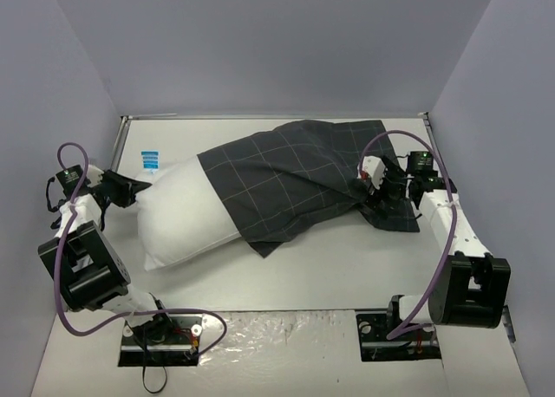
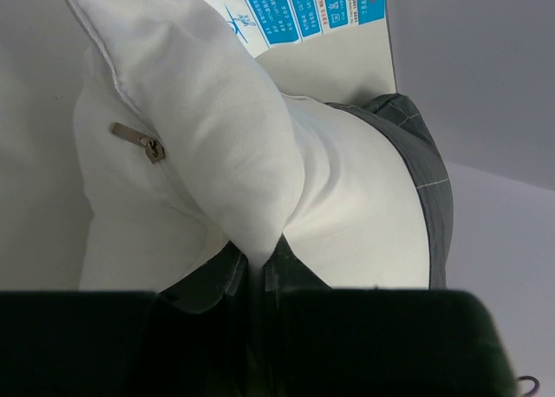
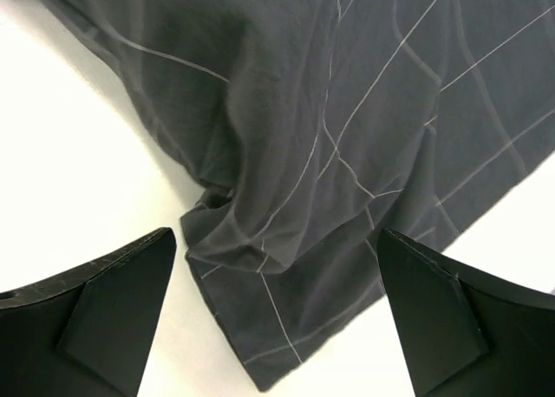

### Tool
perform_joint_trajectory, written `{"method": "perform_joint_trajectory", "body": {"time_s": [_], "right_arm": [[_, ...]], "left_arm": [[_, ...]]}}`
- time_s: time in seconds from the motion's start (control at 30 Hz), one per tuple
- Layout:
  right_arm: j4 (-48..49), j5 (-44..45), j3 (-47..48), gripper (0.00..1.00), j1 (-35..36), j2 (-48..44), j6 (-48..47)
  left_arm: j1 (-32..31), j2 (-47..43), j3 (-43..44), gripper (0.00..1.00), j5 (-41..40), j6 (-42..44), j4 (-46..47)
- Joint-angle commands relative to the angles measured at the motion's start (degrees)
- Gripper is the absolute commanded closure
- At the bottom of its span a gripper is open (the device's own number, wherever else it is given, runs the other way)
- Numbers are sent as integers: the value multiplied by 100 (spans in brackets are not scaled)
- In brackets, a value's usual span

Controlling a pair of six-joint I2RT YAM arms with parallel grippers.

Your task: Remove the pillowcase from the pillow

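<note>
The white pillow (image 1: 178, 215) lies on the table's left half, its right part inside the dark checked pillowcase (image 1: 295, 176), which trails off to the right. My left gripper (image 1: 137, 191) is shut on the pillow's bare left corner; in the left wrist view that corner (image 2: 217, 137) narrows down between the closed jaws of the gripper (image 2: 256, 267). My right gripper (image 1: 364, 191) is open and hovers over the pillowcase's loose right end. In the right wrist view the gripper (image 3: 277, 315) has its fingers wide apart, with the wrinkled pillowcase (image 3: 329, 137) below and nothing held.
A blue-printed tag (image 1: 149, 160) lies by the pillow's far left corner and also shows in the left wrist view (image 2: 295, 11). A zipper pull (image 2: 139, 139) sits on the pillow's end. Grey walls enclose the white table (image 1: 347, 267) on three sides.
</note>
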Motion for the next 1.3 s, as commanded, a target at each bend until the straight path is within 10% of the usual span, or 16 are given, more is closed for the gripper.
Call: {"method": "perform_joint_trajectory", "body": {"time_s": [0.0,0.27,0.47,0.8,1.27], "right_arm": [[575,206,-135,4,-21,461,279],[1262,364,-231,25,32,1183,704],[1244,259,-170,98,-529,1079,755],[1358,-1050,2421,100,-1463,138,3038],[5589,-955,6148,100,-1918,770,8337]], "left_arm": [[10,-54,134,98,8,107,120],[10,-106,108,98,52,98,102],[10,-115,99,98,79,89,111],[27,60,231,98,96,2,225],[27,148,187,98,96,142,138]]}}
